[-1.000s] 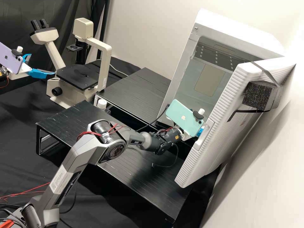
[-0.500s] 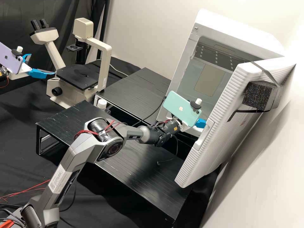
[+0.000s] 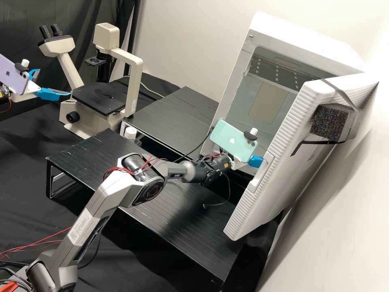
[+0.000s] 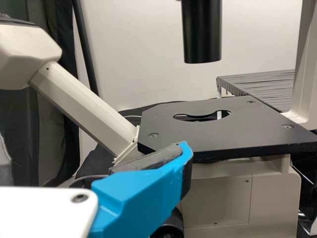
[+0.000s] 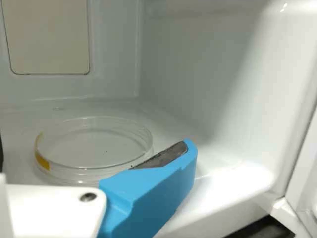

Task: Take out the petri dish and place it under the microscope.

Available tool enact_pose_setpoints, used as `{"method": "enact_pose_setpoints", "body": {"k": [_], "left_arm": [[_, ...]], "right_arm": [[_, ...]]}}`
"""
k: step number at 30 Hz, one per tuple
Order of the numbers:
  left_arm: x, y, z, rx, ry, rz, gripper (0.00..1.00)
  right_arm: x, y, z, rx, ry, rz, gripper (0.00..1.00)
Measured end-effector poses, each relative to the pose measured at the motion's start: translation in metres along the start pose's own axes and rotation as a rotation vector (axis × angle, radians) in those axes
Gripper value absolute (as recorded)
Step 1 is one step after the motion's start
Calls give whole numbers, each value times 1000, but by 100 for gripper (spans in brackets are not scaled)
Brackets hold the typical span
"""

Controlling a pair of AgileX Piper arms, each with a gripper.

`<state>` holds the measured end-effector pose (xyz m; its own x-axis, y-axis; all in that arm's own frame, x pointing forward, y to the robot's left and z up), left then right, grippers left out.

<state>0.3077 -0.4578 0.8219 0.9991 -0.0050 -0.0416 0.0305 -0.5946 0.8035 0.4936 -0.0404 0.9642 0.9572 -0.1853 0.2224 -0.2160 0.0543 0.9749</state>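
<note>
One big silver-grey arm (image 3: 95, 198), the right one, leans over a low black table with thin lines across its top (image 3: 194, 231). A mint green phone (image 3: 223, 137) rides on it, and next to that is the white and blue right gripper (image 3: 255, 161), at the open front of a big white box (image 3: 308, 45) with a thick, ridged door (image 3: 247, 211). Its two fingers are wide apart, with nothing in their grip. The round, clear petri dish (image 5: 94, 144), with a yellow mark on its side, lies flat on the box floor, near one finger; I can't tell if they touch. Farther off, the left gripper (image 3: 54, 82), white with blue fingers, has a light purple phone (image 3: 14, 78) on it. Its fingers are well apart and hold nothing, near the flat black stage (image 3: 87, 96) of a tall cream microscope (image 3: 131, 83). A fat black tube (image 4: 202, 34) hangs over the stage.
</note>
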Motion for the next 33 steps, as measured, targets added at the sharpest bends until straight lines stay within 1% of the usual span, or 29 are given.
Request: {"method": "enact_pose_setpoints", "body": {"k": [6, 19, 22, 24, 26, 28, 31, 33], "left_arm": [[0, 0, 0, 0, 0, 0, 100], [0, 0, 0, 0, 0, 0, 100], [0, 0, 0, 0, 0, 0, 100], [0, 0, 0, 0, 0, 0, 100], [0, 0, 0, 0, 0, 0, 100], [0, 0, 0, 0, 0, 0, 100], [0, 0, 0, 0, 0, 0, 100], [0, 0, 0, 0, 0, 0, 100]], "right_arm": [[10, -4, 4, 3, -26, -24, 100], [18, -4, 5, 11, -33, -24, 100], [18, -6, 4, 21, -27, -47, 100], [18, -7, 5, 50, -19, -75, 100], [17, -8, 5, 62, -4, -106, 100], [16, -6, 3, 42, 7, -124, 100], [14, 0, 0, 37, -6, -124, 100], [12, 2, -1, 31, -31, -131, 100]]}}
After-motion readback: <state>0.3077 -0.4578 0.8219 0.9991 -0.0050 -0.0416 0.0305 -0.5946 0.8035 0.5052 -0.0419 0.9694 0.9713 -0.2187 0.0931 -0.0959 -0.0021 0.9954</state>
